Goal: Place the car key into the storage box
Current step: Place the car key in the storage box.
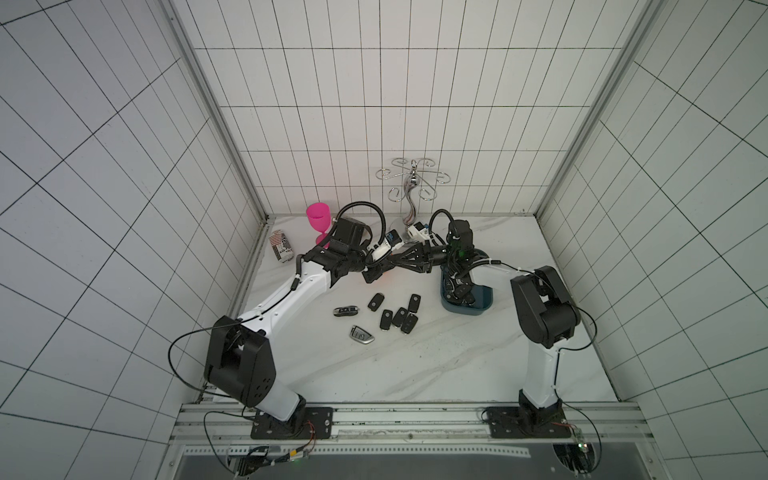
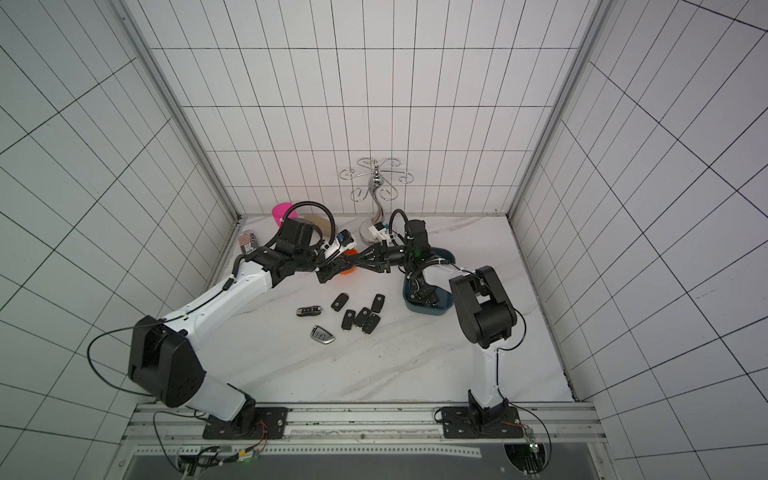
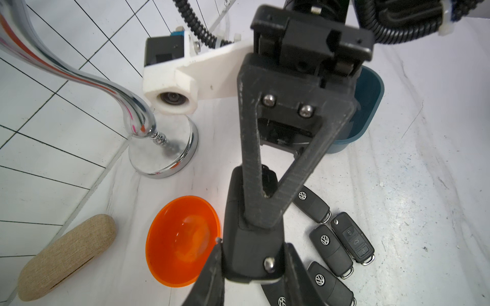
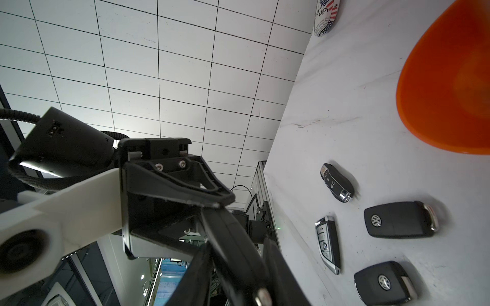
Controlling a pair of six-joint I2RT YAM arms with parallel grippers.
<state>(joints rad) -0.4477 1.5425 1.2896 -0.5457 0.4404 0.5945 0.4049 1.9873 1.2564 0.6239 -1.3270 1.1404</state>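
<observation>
The car key [image 3: 234, 196] was held clear of the tabletop [image 1: 415, 365], near the orange bowl [image 3: 183, 241] and outside the storage box [image 1: 473, 311]. The left claw [image 3: 252, 254] was clamped on one end of the key. The right claw [image 4: 237, 246] was closed against the same key from the opposite side. The storage box, a teal tub, stood on the tabletop beside the right arm. It contained several black keys [image 2: 419, 291]; the arm hid part of the interior, so the count could not be established. Seven loose keys [image 1: 386, 319] lay on the tabletop near the box.
</observation>
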